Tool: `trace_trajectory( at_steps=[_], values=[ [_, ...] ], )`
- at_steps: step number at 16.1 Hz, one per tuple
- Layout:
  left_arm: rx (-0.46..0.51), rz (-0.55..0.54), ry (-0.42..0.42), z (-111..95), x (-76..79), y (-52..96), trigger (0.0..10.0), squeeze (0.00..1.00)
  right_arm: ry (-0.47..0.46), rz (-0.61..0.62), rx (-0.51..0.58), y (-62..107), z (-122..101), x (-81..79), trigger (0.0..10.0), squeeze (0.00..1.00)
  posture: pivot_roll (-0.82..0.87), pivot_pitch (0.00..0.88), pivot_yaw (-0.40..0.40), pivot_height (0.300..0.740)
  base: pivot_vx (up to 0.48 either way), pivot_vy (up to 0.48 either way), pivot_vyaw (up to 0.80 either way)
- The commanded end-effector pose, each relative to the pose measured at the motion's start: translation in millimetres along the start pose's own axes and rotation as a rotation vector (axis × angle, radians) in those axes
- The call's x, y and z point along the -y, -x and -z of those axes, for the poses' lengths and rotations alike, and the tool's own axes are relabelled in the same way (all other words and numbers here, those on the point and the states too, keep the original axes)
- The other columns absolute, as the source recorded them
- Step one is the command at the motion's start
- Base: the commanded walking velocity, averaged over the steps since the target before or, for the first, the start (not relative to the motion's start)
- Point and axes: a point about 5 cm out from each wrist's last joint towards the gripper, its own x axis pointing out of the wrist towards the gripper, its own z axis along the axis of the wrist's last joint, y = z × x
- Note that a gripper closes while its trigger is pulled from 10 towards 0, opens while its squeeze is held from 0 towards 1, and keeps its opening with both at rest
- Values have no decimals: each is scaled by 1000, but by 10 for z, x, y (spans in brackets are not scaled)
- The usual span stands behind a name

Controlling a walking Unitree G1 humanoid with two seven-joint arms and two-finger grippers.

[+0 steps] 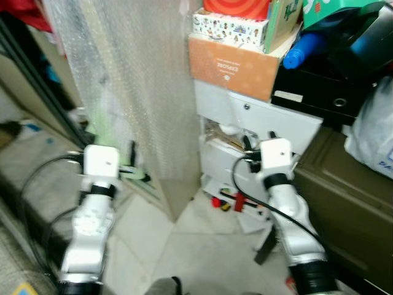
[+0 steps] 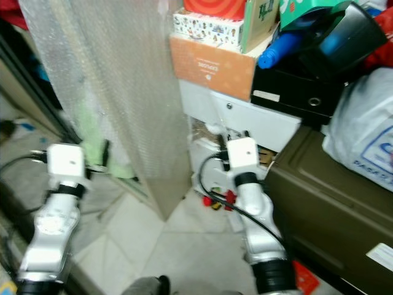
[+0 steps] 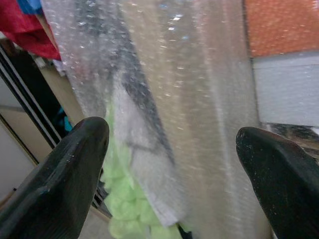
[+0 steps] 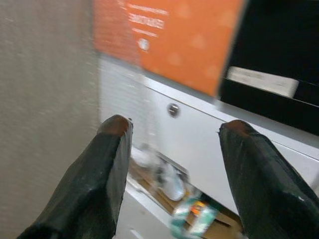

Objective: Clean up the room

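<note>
Both arms raised over a cluttered floor corner.
Left tool [image 3: 169, 164] gapes before the bubble-wrapped panel [image 1: 132, 92]; right tool [image 4: 174, 164], also spread and empty, faces the white drawer unit [image 1: 258, 123], likely choosing clutter like the red item [image 1: 236, 201] on the floor.

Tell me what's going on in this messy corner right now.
The robot faces a cluttered corner with both arms raised and nothing held. Its left tool is open, pointed at a tall bubble-wrapped panel with something light green behind the wrap. Its right tool is open too, aimed at a white drawer unit whose drawer hangs open. An orange box sits on top, and small red items lie on the floor.
</note>
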Motion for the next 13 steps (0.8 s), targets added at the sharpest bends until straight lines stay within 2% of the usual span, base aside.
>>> trace_trajectory(
  at_steps=[1, 4, 6, 8, 10, 13],
  values=[
    [-10, -11, -20, 28, -53, -3, 10000, 0, -27, 4, 5, -2, -14, -31, 10000, 0, -54, 6, 72, 740, 0, 0, 0],
    [-21, -50, -20, 69, -56, 4, 10000, 0, -50, -29, 4, -46, -21, -103, 10000, 0, -51, 0, 43, 740, 0, 0, 0],
    [-14, -73, -14, 68, -51, -10, 10000, 0, -10, -84, 17, -100, -39, -159, 10000, 0, -52, 0, 6, 740, 0, 0, 0],
    [-21, -108, 15, 79, -4, 9, 10000, 0, 8, -102, 20, -162, -54, -134, 10000, 0, -40, 0, -26, 740, 0, 0, 0],
    [-31, -110, 25, 103, 36, 77, 10000, 0, 11, -148, 14, -153, -41, -209, 10000, 0, -26, 0, -46, 740, 0, 0, 0],
    [-40, -114, 21, 130, 7, 126, 10000, 0, -7, -142, 20, -186, -58, -245, 10000, 0, -19, 1, -39, 740, 0, 0, 752]
  ],
)
